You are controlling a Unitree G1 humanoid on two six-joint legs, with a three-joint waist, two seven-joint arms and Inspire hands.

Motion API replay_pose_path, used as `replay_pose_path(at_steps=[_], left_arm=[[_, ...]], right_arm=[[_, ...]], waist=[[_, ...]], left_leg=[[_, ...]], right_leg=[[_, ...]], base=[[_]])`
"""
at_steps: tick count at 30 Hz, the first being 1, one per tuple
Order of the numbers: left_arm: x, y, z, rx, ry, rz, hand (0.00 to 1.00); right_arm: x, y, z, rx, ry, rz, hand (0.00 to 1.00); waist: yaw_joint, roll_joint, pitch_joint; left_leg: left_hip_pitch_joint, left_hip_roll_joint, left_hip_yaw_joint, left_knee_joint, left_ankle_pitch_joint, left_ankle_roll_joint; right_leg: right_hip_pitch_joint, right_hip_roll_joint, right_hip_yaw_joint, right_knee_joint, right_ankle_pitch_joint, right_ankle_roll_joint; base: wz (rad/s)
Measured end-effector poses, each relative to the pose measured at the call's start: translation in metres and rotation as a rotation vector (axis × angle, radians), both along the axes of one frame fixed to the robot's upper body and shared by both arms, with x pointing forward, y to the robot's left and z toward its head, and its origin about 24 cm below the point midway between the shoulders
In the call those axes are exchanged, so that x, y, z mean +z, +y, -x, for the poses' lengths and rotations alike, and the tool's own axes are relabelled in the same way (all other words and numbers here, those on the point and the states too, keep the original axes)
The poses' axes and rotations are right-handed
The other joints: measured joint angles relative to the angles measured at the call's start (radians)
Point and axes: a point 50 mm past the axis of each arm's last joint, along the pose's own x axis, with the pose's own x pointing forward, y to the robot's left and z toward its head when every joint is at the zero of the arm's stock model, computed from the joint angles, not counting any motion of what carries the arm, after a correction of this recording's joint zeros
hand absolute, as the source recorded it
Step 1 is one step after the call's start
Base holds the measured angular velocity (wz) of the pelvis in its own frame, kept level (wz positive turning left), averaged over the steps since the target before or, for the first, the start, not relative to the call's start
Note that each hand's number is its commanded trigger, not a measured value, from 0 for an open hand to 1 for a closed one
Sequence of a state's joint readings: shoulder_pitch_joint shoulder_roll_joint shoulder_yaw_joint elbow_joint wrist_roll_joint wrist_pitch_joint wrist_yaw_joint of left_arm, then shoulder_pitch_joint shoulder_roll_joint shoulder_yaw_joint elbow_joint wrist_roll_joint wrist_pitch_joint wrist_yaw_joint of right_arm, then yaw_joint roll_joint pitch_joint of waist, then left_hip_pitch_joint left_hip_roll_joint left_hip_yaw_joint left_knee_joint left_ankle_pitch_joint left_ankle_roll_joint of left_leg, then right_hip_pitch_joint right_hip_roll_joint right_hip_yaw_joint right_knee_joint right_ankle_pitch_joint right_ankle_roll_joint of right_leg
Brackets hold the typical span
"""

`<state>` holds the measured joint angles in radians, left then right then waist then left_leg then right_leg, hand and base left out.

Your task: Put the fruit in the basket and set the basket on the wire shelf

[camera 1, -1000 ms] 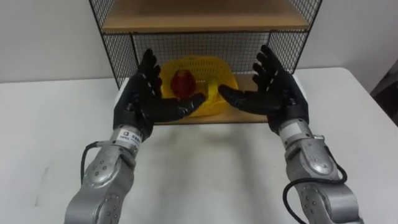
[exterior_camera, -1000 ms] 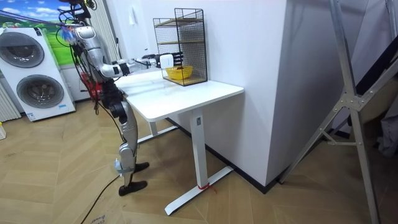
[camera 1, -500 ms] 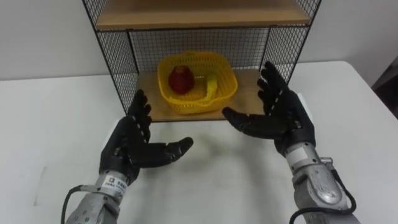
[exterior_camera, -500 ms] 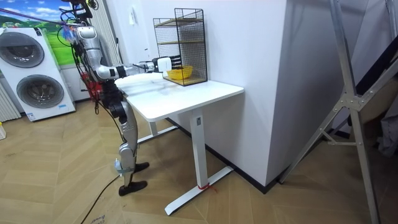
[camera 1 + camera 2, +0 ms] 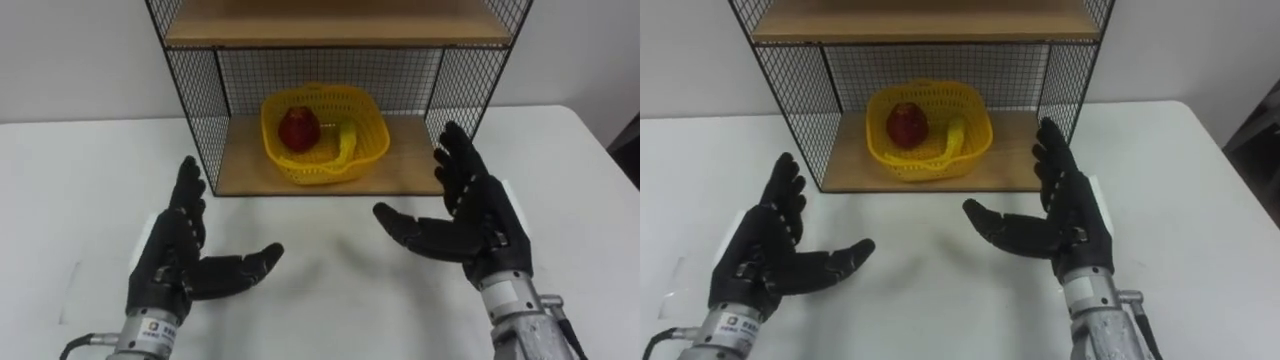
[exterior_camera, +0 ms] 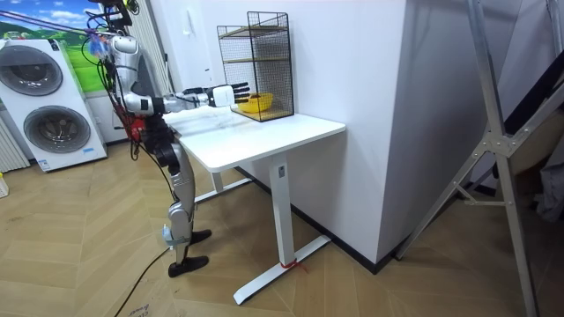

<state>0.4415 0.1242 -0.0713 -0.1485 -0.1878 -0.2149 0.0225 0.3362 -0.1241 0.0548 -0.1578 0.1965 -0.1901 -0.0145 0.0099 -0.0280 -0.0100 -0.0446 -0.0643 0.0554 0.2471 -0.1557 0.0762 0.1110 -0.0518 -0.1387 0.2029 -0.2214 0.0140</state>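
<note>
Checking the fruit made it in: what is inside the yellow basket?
A red fruit and a banana lie in the yellow basket on the wire shelf. Anything beneath them is covered.

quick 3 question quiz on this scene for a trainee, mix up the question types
1. True or false: the yellow basket stands on the bottom board of the wire shelf.
2. What lies in the basket?
A) a red fruit and a banana
B) two oranges
C) nothing
3. Fill in: the left hand and the right hand are above the white table in front of the shelf, both ____ (open or shut) and holding nothing.

Key: 1 true; 2 A; 3 open.
</note>
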Motion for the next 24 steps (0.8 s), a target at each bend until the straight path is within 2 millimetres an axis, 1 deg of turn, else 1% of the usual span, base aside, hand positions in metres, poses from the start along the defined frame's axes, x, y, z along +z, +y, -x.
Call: replay_pose_path(at_steps=[5,8,10,12,14,16,17,19,20,22,24], left_arm=[[0.006,0.015,0.006,0.136,-0.039,-0.030,0.00],[0.015,0.029,0.007,0.256,-0.102,-0.049,0.00],[0.019,0.040,0.008,0.367,-0.135,-0.057,0.00],[0.024,0.047,0.008,0.437,-0.158,-0.063,0.00],[0.032,0.052,0.008,0.504,-0.196,-0.064,0.00],[0.044,0.060,0.011,0.589,-0.262,-0.069,0.00],[0.047,0.063,0.012,0.614,-0.281,-0.071,0.00],[0.058,0.075,0.012,0.705,-0.343,-0.083,0.00],[0.061,0.078,0.013,0.730,-0.358,-0.086,0.00],[0.067,0.092,0.020,0.838,-0.394,-0.108,0.00],[0.071,0.101,0.027,0.928,-0.416,-0.120,0.00]], right_arm=[[0.001,-0.009,0.004,-0.073,-0.012,0.019,0.00],[0.003,-0.019,0.007,-0.147,-0.031,0.028,0.00],[0.005,-0.028,0.008,-0.216,-0.045,0.030,0.00],[0.008,-0.035,0.009,-0.273,-0.060,0.035,0.00],[0.013,-0.042,0.009,-0.320,-0.081,0.043,0.00],[0.024,-0.051,0.011,-0.389,-0.127,0.050,0.00],[0.027,-0.053,0.011,-0.411,-0.141,0.052,0.00],[0.038,-0.064,0.015,-0.503,-0.196,0.075,0.00],[0.040,-0.067,0.016,-0.529,-0.210,0.079,0.00],[0.047,-0.077,0.021,-0.614,-0.246,0.129,0.00],[0.052,-0.087,0.025,-0.684,-0.267,0.180,0.00]], waist=[[0.002,0.002,0.0015],[0.006,0.003,0.0018],[0.014,0.003,0.0021],[0.025,0.002,0.0036],[0.028,0.003,0.0048],[0.032,0.004,0.0075],[0.035,0.004,0.0081],[0.048,0.004,0.0090],[0.050,0.004,0.0093],[0.050,0.005,0.0096],[0.050,0.007,0.0112]], left_leg=[[0.004,-0.001,-0.006,0.002,0.000,-0.001],[0.002,-0.001,-0.009,0.001,0.001,-0.002],[0.005,0.000,-0.009,-0.008,0.007,-0.003],[0.003,0.000,-0.010,-0.008,0.008,-0.004],[0.003,-0.001,-0.012,-0.008,0.008,-0.004],[0.004,-0.001,-0.013,-0.010,0.009,-0.004],[0.004,-0.001,-0.012,-0.011,0.009,-0.004],[0.006,0.000,-0.011,-0.012,0.009,-0.005],[0.005,0.000,-0.012,-0.012,0.009,-0.005],[0.005,-0.001,-0.015,-0.012,0.009,-0.005],[0.004,-0.003,-0.017,-0.012,0.009,-0.005]], right_leg=[[0.010,0.001,-0.005,-0.004,0.000,-0.001],[0.011,0.002,-0.010,-0.009,0.003,-0.002],[0.013,0.003,-0.011,-0.016,0.008,-0.004],[0.011,0.003,-0.012,-0.016,0.008,-0.005],[0.011,0.003,-0.012,-0.016,0.008,-0.005],[0.011,0.003,-0.013,-0.016,0.008,-0.005],[0.011,0.003,-0.013,-0.016,0.008,-0.005],[0.010,0.004,-0.012,-0.016,0.008,-0.005],[0.010,0.004,-0.012,-0.016,0.008,-0.005],[0.010,0.004,-0.017,-0.018,0.008,-0.005],[0.010,0.004,-0.017,-0.017,0.008,-0.005]], base=[[0.06],[0.03],[0.00],[0.00],[0.00],[0.00],[0.00],[0.00],[0.00],[0.04],[0.00]])
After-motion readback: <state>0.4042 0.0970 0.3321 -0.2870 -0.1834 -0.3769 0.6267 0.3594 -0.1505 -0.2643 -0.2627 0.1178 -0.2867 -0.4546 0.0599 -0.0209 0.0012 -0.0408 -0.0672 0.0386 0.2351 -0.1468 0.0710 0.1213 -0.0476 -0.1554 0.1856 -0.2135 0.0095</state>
